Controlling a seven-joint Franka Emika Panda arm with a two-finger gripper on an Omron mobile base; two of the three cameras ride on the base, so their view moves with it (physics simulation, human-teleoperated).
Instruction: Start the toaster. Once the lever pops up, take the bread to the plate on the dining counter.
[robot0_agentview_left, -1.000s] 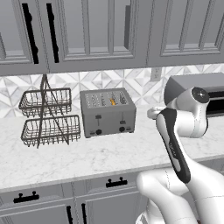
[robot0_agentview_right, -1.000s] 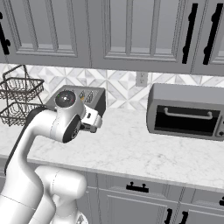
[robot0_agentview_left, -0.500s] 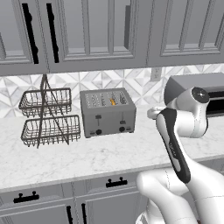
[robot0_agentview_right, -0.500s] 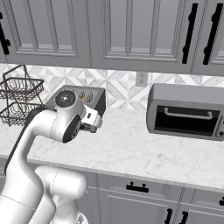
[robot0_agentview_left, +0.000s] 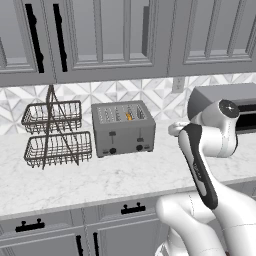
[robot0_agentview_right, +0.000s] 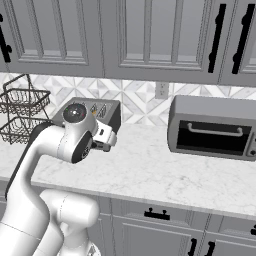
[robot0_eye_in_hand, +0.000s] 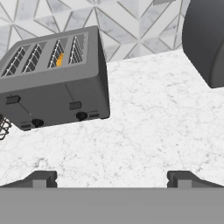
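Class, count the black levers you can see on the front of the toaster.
2: both on the toaster front, above the knobs. The left lever sits over the left knob, the right lever over the right.

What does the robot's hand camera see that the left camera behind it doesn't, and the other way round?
The hand view alone shows the claw, its two fingertips wide apart with nothing between them. The left base view alone shows the wire basket rack whole, the upper cabinets and the drawer fronts. Both show the toaster, the orange bread down in a slot, and the marble worktop.
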